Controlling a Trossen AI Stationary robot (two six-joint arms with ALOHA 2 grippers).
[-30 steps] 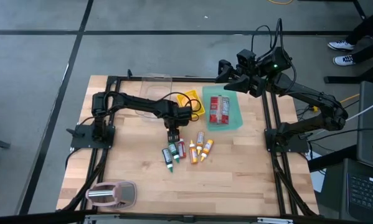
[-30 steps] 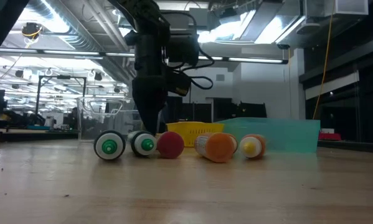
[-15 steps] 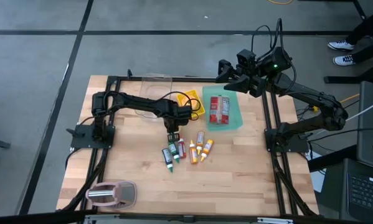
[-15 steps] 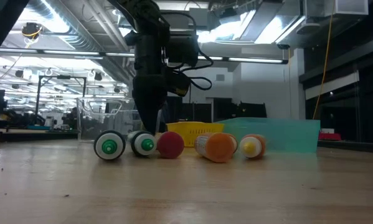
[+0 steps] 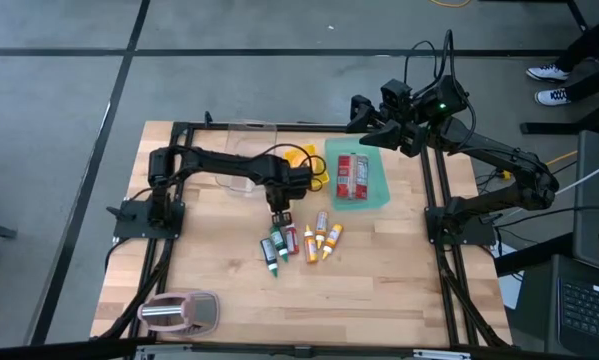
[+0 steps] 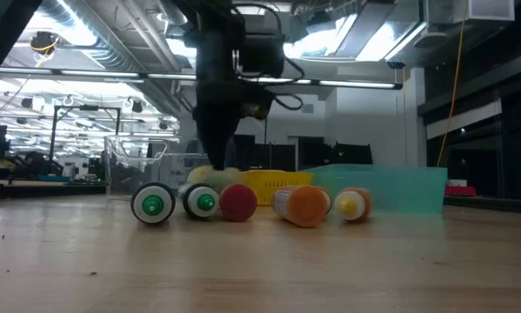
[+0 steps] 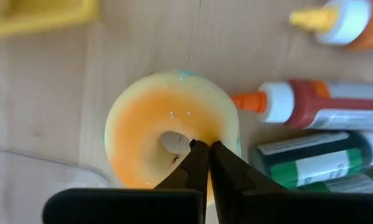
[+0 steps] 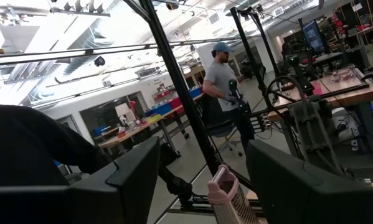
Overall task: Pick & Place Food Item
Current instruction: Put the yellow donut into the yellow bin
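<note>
- At the near left corner of the desk [image 5: 209, 275], a pink holder [image 5: 182, 312] with a metal cylinder lies by itself.
- Toward the middle of the desk, a row of small bottles lies on the wood: two green-capped bottles [image 5: 272, 251], a red bottle [image 5: 291, 239] and orange and yellow bottles [image 5: 324, 238]; in the low view some of their caps face the camera.
- Just behind the red bottle, the left gripper [image 5: 280, 213] points down with its claw pressed together on the ring of a yellow-orange donut [image 7: 171, 138]; both fingertips are between the hole and the outer edge. In the low view the donut sits low, just behind the bottles; whether it touches the wood I cannot tell.
- Farther back, a yellow basket [image 5: 307, 160] sits beside a teal tray [image 5: 377, 180] holding red packets [image 5: 352, 176], and a clear bin [image 5: 241, 135] stands at the far edge.
- Above the far right corner, the right gripper [image 5: 364, 118] waits in the air, claw spread and empty.
</note>
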